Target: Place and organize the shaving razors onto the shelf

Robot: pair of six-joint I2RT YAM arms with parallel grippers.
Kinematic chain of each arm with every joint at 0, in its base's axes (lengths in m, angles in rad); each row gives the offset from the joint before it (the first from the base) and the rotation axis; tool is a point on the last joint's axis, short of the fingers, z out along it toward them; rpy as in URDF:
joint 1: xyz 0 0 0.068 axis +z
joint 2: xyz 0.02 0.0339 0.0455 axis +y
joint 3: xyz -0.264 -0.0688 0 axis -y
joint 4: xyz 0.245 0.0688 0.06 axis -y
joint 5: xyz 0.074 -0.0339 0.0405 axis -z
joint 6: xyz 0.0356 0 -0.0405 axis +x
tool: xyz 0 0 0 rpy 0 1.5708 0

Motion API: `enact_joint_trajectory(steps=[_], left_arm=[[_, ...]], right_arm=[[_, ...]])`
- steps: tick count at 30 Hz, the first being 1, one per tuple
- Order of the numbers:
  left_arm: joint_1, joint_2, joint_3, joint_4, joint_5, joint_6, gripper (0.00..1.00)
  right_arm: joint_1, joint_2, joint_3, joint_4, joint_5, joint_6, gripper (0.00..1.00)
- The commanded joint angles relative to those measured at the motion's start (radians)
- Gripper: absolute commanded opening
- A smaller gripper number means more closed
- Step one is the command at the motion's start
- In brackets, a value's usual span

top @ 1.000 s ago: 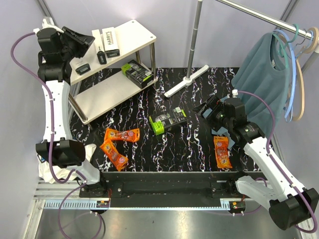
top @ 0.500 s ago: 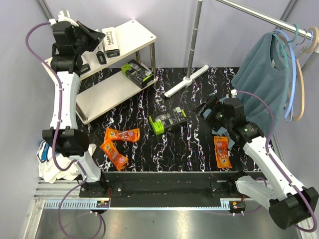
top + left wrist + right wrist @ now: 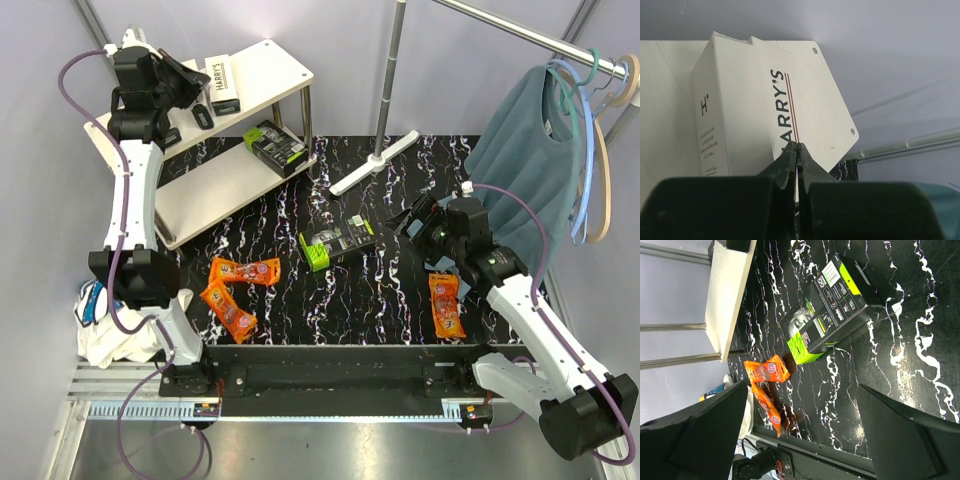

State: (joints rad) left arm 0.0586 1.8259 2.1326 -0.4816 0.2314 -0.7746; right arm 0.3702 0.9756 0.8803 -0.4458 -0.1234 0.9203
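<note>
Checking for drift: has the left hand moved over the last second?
Yes. The left hand shifted right along the shelf's top board, closer to the white HARRY'S box.

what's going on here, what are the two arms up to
Two robot arms are sorting razor packs onto a small white shelf. The left hand is shut and empty, its tips at a white Harry's box lying on the top level. The right hand hangs open above the table, beside a black-and-green pack. Three orange packets lie on the table, not yet shelved.
</note>
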Motion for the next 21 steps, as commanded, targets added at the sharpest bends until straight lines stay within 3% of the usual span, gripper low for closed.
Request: enact_joint_trajectory(steps=[1,12,21], left_arm=[[0.039,-0.063,-0.039,-0.012,-0.029,0.02,0.0],[0.102,-0.142,-0.181,-0.02,-0.009,0.028,0.0],[0.104,-0.148,-0.22,0.012,0.094,0.031,0.0]], right_arm=[[0.001,0.002,-0.001,0.033,-0.018,-0.02,1.0],[0.001,0.012,-0.006,0.042,-0.033,-0.02,1.0],[0.001,0.005,-0.004,0.041,-0.038,-0.018,1.0]])
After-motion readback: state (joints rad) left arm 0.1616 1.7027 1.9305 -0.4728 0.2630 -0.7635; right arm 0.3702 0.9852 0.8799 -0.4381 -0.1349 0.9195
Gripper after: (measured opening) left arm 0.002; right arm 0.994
